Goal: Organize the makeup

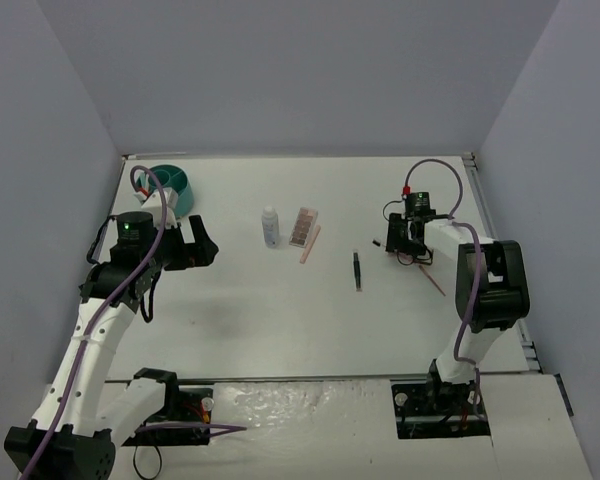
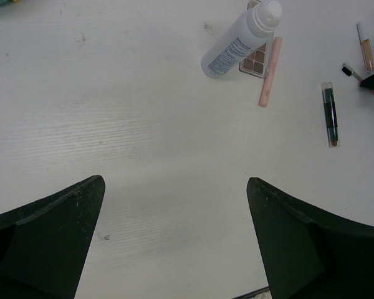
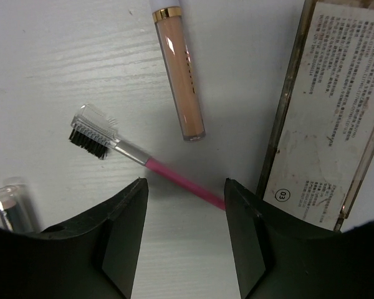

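My right gripper [image 3: 184, 190] is open, low over the table, with the pink handle of a small brow brush [image 3: 106, 138] running between its fingertips and under the right finger. A peach gloss tube [image 3: 181, 81] lies just beyond, and a dark-framed compact [image 3: 327, 118] lies face down to the right. In the top view my right gripper [image 1: 395, 238] is at the back right. My left gripper [image 1: 195, 245] is open and empty. The white bottle [image 1: 270, 226], the pinkish-brown palette [image 1: 301, 227], a pink stick [image 1: 310, 245] and a dark stick [image 1: 357, 270] lie mid-table.
A round teal tub [image 1: 170, 185] stands at the back left behind my left arm. A clear-capped tube [image 3: 9, 208] lies left of my right gripper. The left wrist view shows the bottle [image 2: 240, 40] and the dark stick [image 2: 330, 114] far ahead. Grey walls enclose the table.
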Tool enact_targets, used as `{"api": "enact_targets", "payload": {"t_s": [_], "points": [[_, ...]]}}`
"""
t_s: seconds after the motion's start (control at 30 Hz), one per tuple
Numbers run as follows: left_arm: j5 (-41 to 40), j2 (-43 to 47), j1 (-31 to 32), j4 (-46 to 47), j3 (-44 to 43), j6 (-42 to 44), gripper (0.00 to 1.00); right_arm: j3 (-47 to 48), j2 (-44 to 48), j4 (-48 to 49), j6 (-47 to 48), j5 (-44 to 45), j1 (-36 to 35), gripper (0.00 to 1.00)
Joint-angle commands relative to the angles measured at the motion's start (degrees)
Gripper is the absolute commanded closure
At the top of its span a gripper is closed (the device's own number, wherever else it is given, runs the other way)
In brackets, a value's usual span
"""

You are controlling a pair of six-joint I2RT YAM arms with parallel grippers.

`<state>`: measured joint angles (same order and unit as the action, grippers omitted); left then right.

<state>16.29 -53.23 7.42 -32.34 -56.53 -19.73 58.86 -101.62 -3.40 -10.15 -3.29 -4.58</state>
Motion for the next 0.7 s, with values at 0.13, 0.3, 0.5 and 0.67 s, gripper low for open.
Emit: {"api": "enact_targets", "payload": {"t_s": [0.13, 0.3, 0.5, 0.67], "points": [[0.9, 0.9, -0.3, 2.6, -0.9, -0.2, 0.03, 1.3, -1.7, 0.3, 2.4, 0.6, -0.6, 0.52], [0.9, 0.8, -0.4, 2.6, -0.9, -0.2, 0.03, 0.0, -0.9, -1.1, 1.1, 1.5, -4.0, 0.59], [1.0, 0.6, -1.1, 2.9, -0.9, -0.5, 0.03, -0.5, -0.3, -4.4, -1.3, 6.1, -9.5, 0.7], [1.2, 0.5, -1.1, 2.9, -0.9, -0.5, 0.03, -1.7, 0.2, -4.7, -2.3, 7.6, -9.7, 0.78]]}}
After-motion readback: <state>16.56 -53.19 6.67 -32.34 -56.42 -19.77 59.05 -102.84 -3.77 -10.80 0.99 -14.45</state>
